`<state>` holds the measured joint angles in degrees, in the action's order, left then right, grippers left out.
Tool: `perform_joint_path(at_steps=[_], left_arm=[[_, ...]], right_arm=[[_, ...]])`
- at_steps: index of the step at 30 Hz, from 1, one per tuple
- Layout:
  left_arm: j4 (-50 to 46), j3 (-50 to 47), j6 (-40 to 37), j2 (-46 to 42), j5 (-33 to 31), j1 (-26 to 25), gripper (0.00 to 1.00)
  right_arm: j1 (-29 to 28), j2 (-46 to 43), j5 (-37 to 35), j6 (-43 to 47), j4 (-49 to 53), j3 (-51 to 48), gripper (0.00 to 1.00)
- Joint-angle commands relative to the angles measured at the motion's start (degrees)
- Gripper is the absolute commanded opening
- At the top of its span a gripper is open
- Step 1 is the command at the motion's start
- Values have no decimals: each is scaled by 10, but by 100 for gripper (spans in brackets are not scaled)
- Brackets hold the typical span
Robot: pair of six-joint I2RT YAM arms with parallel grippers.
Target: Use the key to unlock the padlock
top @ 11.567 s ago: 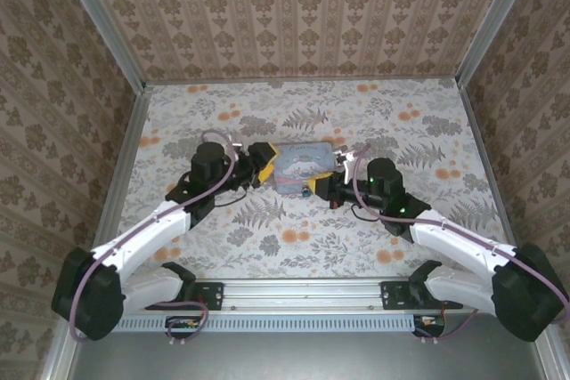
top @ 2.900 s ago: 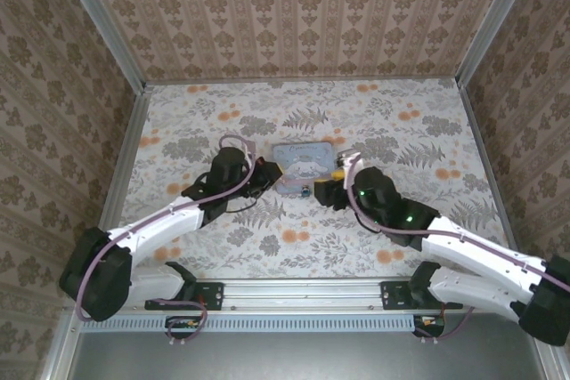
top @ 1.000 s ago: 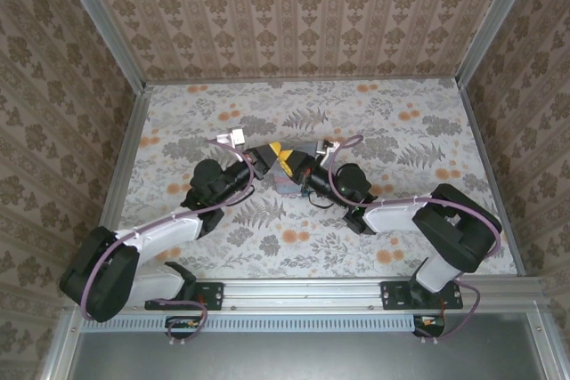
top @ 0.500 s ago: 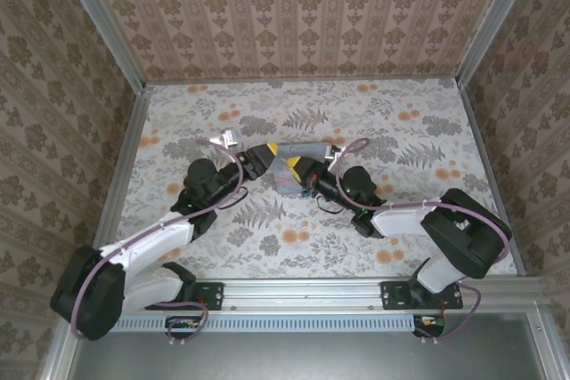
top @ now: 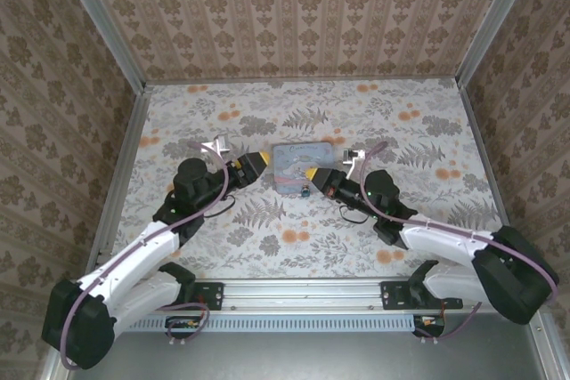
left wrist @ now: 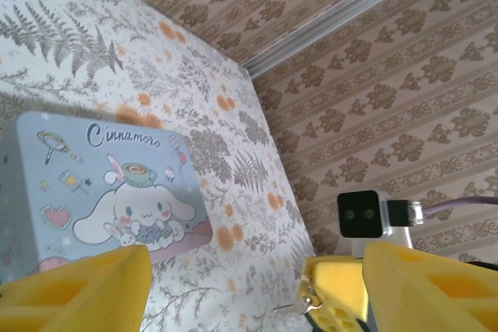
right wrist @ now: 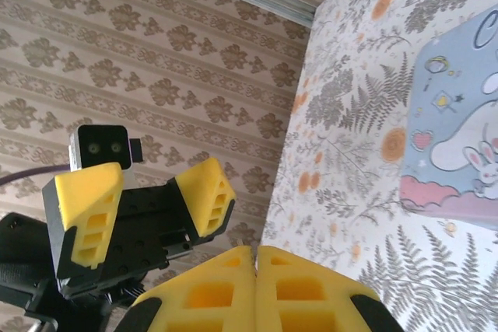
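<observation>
The padlock (top: 305,190) is a tiny dark bluish thing on the table at the near edge of the pale blue cartoon tin (top: 298,166). My right gripper (top: 314,174) hovers just right of it, shut on the key (left wrist: 296,305), a thin metal sliver poking from its yellow pads (left wrist: 338,285). In its own view the right gripper (right wrist: 255,258) has its pads pressed together. My left gripper (top: 252,165) is at the tin's left side, open with nothing between its fingers (left wrist: 78,285). The right wrist view shows the left gripper (right wrist: 148,192) spread wide.
The tin (left wrist: 109,192) lies flat mid-table between both grippers, and its corner appears in the right wrist view (right wrist: 459,153). Patterned walls (top: 303,15) close the table in at the back and both sides. Floral tabletop (top: 401,122) lies bare behind and to the right of the tin.
The left gripper has opened and drawn back left off the tin. The right gripper has pulled back to the right, still shut. The two grippers, close together over the tin before, now stand apart.
</observation>
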<state>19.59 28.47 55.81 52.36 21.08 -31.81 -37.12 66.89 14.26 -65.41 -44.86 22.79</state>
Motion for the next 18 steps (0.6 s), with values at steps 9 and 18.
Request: perform_joint_path(at_steps=[9,18], left_arm=[[-60,-7,-91,76,-8,-100,73],[-32,18,-149,215,-80,-188,70]], right_arm=[[84,-19,47,55,109,22,0],[150,70,85,57,104,86,0]])
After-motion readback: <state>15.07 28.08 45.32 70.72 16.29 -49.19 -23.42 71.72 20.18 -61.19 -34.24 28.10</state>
